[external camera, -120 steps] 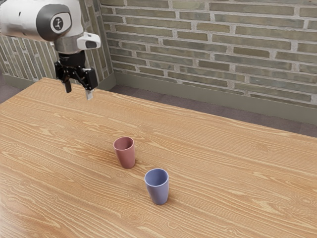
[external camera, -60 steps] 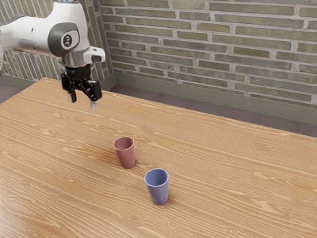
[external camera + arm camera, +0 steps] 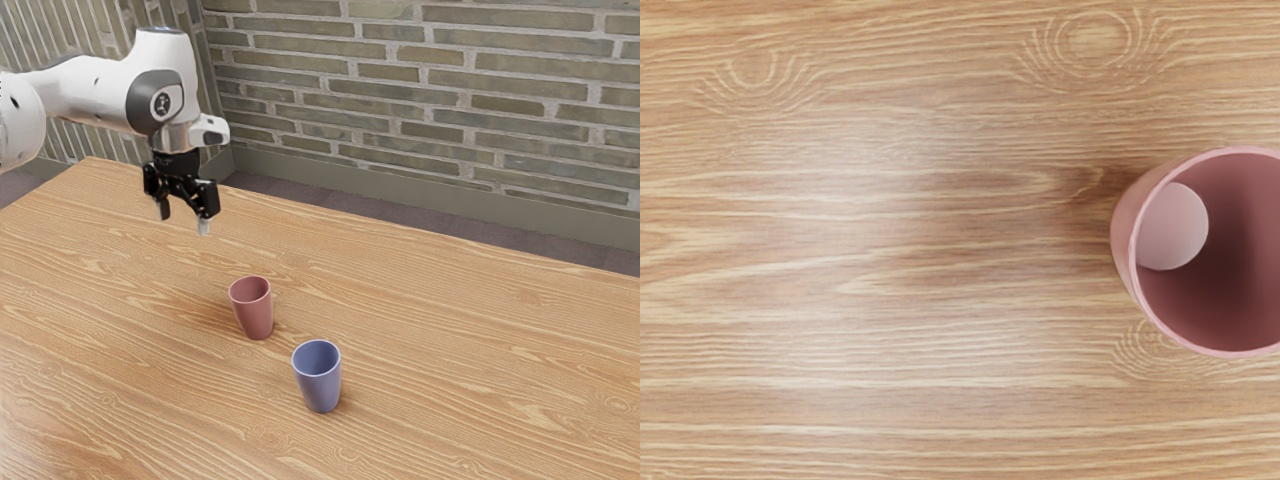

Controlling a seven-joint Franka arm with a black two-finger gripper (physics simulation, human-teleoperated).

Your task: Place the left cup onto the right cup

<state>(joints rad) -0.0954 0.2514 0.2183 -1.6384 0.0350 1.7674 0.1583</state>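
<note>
Colours I log from my station:
- Dusty-pink plastic cup (image 3: 251,306): deeper rose inside, paler pink floor.
- Periwinkle-blue plastic cup (image 3: 317,375): one even tone.
- Honey-brown wooden surface (image 3: 480,330): wavy darker grain with ringed knots.
- Grey-tan brick wall (image 3: 450,90): pale mortar lines.
- White robot arm (image 3: 90,90): grey joint disc.
- Black tool (image 3: 184,220): pale fingertips.

the white arm (image 3: 85,88) enters from the left edge of the exterior view and runs across the upper left of the frame, turning downward at a rounded wrist joint (image 3: 163,100) with a grey disc on its side. below it the black gripper (image 3: 184,216) hangs pointing down. its two fingers stand apart with nothing between them.
</note>
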